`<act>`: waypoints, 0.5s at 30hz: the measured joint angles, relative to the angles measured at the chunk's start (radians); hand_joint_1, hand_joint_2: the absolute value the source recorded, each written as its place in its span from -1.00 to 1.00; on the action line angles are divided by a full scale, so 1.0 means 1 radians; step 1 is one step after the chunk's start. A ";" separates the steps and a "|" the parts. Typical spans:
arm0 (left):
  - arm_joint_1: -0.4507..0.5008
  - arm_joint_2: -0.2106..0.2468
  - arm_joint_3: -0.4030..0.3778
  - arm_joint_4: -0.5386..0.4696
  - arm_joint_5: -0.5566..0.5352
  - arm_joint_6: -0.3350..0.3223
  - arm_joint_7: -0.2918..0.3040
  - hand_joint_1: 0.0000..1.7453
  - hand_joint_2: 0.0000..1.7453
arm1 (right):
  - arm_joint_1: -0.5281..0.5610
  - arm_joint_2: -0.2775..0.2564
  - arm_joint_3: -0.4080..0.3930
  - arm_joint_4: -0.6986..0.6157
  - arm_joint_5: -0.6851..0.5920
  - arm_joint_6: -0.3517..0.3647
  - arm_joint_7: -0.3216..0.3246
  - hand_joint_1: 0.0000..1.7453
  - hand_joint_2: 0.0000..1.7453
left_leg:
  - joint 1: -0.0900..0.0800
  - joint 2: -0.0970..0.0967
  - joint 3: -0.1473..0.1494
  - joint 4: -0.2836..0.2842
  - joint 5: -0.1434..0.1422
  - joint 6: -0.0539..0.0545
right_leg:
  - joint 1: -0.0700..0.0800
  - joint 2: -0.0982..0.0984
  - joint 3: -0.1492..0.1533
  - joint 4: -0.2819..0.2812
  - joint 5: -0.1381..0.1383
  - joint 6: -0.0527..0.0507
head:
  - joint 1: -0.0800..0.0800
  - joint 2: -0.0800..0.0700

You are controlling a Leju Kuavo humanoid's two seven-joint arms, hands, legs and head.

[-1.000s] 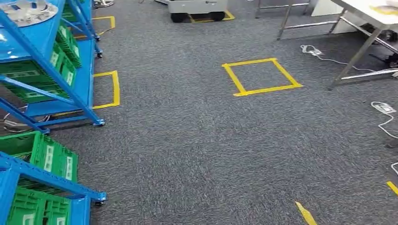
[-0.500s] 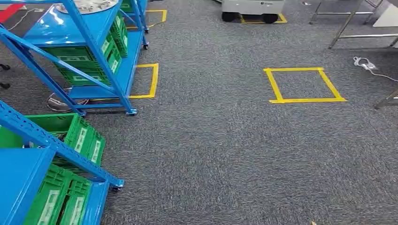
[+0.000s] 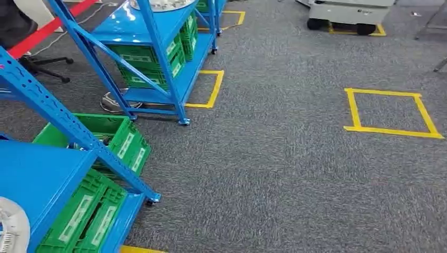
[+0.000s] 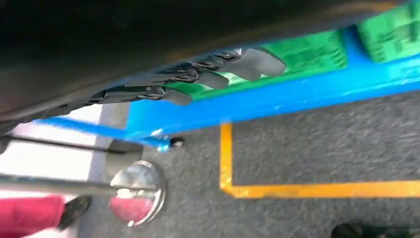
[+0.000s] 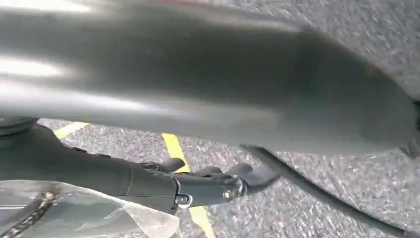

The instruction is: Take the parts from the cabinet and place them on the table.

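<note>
Head view: two blue cabinets (image 3: 158,58) stand on grey carpet, green crates (image 3: 113,138) on their lower shelves; a white round part (image 3: 10,229) lies on the near cabinet's shelf, another atop the far one. Yellow tape squares (image 3: 390,112) mark the floor.

Left wrist view: the left hand (image 4: 198,74) hangs with fingers extended and apart, holding nothing, beside the blue shelf.

Right wrist view: the right hand (image 5: 208,181) hangs over carpet, fingers loosely extended, gripping nothing.

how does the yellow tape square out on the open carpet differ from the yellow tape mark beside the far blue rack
The yellow tape square is closed on all four sides; the yellow tape mark shows three sides, its fourth side open toward the far blue rack. The square lies alone on open carpet; the mark lies right beside the rack's base. Both are thin yellow tape on grey carpet.
</note>
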 joint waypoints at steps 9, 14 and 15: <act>0.006 0.001 -0.014 -0.011 0.006 0.013 0.002 -1.00 -1.00 | 0.011 -0.005 0.001 0.000 0.012 0.004 -0.006 -1.00 -1.00 | -0.005 0.144 -0.085 0.199 -0.068 0.003 | 0.019 -0.144 0.010 -0.009 -0.014 -0.027 | -0.009 0.000; 0.003 0.001 -0.014 -0.011 0.006 0.014 0.002 -1.00 -1.00 | 0.007 -0.005 0.001 0.000 0.012 0.004 -0.009 -1.00 -1.00 | -0.029 0.204 0.003 0.016 -0.015 0.029 | 0.024 -0.200 0.029 -0.011 -0.026 -0.010 | -0.010 0.000; 0.006 0.001 -0.014 -0.011 0.006 0.014 0.001 -1.00 -1.00 | 0.003 -0.005 0.001 0.000 0.012 0.005 -0.009 -1.00 -1.00 | -0.030 0.193 0.002 0.013 -0.013 0.033 | 0.024 -0.211 0.038 -0.018 -0.024 -0.006 | -0.009 0.000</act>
